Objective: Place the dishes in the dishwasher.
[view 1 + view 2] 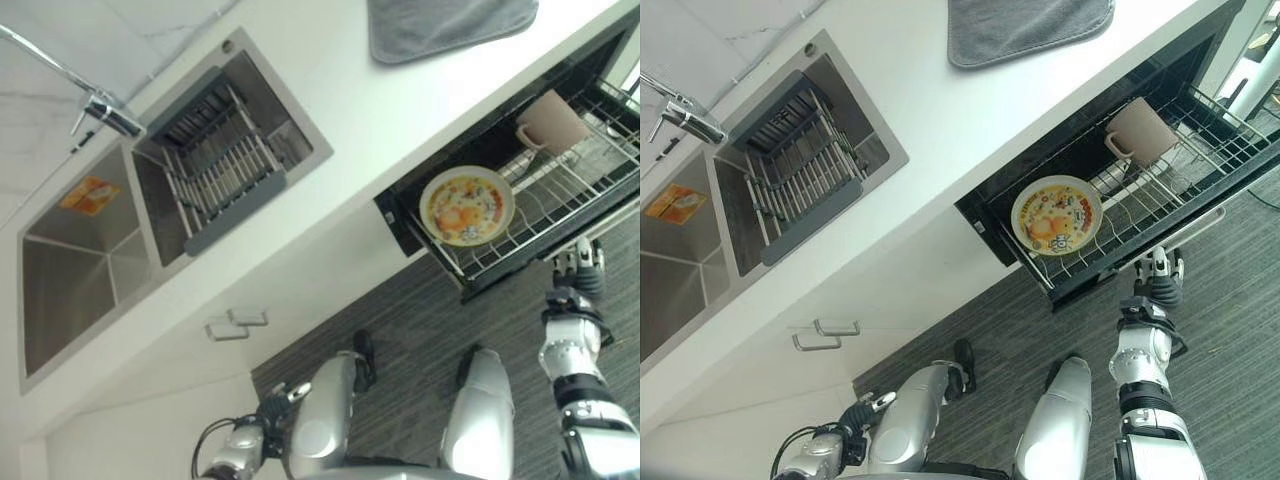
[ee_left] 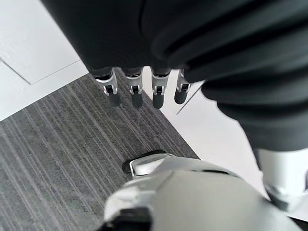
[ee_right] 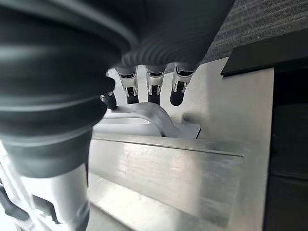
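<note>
Already loaded: plate (image 1: 467,205) and mug (image 1: 551,122) seated in wire rack (image 1: 1160,190) of pulled-out dishwasher drawer (image 1: 1110,275) under bench (image 1: 340,90). Right hand (image 1: 1158,283) just before drawer front, fingers (image 3: 153,89) straight, extended toward metal handle (image 3: 144,115), grasping nothing. Left hand (image 2: 144,57) low beside body over floor (image 2: 57,159), fingers relaxed, empty. Probably ceramic ware: stiff, glazed, slippery, breakable; grip plate by rim, mug by handle. Drawer likely heavy when loaded; push squarely on handle, slowly, to avoid rattling dishes.
</note>
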### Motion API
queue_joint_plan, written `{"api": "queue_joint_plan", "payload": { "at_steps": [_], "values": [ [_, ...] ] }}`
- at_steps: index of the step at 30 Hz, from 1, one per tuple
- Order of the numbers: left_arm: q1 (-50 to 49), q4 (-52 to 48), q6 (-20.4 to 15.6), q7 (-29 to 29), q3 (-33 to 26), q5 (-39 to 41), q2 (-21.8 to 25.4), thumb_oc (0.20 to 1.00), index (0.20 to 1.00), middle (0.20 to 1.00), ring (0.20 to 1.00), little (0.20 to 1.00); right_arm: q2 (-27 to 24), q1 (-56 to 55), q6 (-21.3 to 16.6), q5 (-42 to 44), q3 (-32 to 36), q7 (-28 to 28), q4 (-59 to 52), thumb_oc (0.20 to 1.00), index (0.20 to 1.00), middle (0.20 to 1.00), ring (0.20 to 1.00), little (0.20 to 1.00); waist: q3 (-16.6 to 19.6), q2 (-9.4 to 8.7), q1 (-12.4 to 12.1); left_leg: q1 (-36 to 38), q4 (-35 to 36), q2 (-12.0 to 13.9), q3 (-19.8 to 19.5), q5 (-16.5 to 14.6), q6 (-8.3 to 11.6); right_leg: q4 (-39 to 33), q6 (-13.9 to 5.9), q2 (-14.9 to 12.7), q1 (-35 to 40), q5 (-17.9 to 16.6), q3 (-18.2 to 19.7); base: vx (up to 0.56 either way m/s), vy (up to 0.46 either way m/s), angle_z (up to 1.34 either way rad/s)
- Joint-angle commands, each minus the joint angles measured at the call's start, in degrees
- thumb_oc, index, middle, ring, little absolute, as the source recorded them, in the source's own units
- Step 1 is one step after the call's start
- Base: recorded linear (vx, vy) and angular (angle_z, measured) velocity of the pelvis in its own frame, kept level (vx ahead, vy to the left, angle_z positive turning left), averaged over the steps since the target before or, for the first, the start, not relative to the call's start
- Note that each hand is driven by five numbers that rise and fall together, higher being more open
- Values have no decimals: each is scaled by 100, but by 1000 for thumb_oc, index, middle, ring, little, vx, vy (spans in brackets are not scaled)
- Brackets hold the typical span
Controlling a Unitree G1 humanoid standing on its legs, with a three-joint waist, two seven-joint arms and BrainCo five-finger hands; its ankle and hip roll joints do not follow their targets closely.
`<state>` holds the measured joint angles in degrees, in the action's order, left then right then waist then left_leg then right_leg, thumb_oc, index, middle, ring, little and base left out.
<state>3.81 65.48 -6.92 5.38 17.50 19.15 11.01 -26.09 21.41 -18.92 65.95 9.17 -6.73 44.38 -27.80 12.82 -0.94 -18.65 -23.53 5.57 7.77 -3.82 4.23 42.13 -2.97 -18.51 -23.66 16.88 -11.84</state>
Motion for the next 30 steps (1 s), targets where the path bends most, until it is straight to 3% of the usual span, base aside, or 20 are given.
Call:
{"api": "queue_joint_plan", "payload": {
  "at_steps": [1, 14, 19, 30],
  "values": [
    [-375, 46, 97, 138, -13, 111, 194, 1000, 1000, 1000, 1000, 1000, -171, 619, 168, -571, -428, -579, -760, 1000, 1000, 1000, 1000, 1000, 136, -178, -223, 252, 449, -266, -178, 102, -157, 428, 215, 447, 343, 434, 86, 0, 0, 0],
    [-313, 82, 36, 146, -71, -106, 477, 1000, 1000, 1000, 1000, 1000, -684, 2343, 719, -1082, -927, -309, -502, 1000, 1000, 1000, 1000, 1000, -87, -393, -797, 11, 448, -209, -326, 185, -236, 381, 202, 362, 266, 291, -262, 10, 18, 8],
    [-234, 54, 102, 137, -6, -98, 602, 1000, 1000, 1000, 1000, 1000, -979, 3048, 896, -1196, -1144, -335, -106, 1000, 1000, 1000, 1000, 1000, -144, -479, -994, 0, 423, -302, -407, 39, -241, 348, 110, 255, 327, 378, -307, 77, 51, 9],
    [-185, 43, 324, 339, 25, -125, 885, 1000, 1000, 1000, 1000, 1000, -1393, 4392, 1191, -1171, -1798, -560, 598, 1000, 1000, 1000, 1000, 1000, -199, -543, -1455, -129, 446, -331, -393, 37, -372, -51, -96, -44, 414, 22, -603, 47, 88, 11]
  ]
}}
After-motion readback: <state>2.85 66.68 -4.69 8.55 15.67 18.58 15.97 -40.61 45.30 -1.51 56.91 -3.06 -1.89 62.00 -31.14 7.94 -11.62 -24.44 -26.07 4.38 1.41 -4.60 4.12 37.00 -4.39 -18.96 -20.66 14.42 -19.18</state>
